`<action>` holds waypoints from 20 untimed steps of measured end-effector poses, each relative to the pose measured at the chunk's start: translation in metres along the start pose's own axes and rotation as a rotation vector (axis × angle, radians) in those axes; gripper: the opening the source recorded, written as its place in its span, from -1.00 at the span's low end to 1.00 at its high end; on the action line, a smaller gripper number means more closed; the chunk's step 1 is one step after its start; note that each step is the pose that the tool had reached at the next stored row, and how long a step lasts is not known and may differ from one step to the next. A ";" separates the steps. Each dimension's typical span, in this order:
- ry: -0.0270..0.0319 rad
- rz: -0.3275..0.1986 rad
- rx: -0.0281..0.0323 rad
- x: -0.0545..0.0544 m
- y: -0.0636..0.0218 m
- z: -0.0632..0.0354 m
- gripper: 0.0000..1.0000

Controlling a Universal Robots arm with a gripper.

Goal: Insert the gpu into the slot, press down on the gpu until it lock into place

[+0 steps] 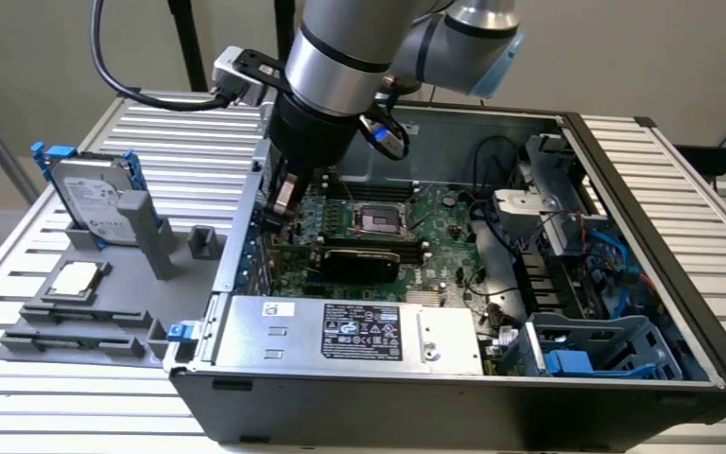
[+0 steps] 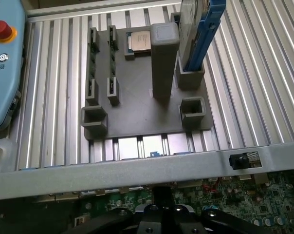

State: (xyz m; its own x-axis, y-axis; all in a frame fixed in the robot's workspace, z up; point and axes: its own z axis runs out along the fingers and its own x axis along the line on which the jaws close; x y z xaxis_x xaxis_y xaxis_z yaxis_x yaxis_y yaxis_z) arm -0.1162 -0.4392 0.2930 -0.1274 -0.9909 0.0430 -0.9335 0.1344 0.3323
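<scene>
One gripper, jaws closed, empty, lowered inside the open computer case at the exterior view's left end of the gpu. Gpu: black card lying along the green motherboard, between the CPU socket and the silver-labelled power supply; the slot beneath it is hidden. Outside the case, on the ribbed table: grey fixture tray holding a processor chip, a hard drive in a blue bracket, and memory sticks.

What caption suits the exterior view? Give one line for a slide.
Robot arm's shut gripper presses at the gpu seated on the motherboard inside an open computer case.
</scene>
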 end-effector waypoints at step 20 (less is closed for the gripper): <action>-0.0272 -0.018 0.2530 -0.001 -0.0070 -0.0095 -0.79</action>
State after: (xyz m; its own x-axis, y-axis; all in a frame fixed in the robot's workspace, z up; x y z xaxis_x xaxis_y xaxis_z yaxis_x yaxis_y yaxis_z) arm -0.1064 -0.4393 0.2996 -0.1159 -0.9932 0.0127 -0.9894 0.1166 0.0863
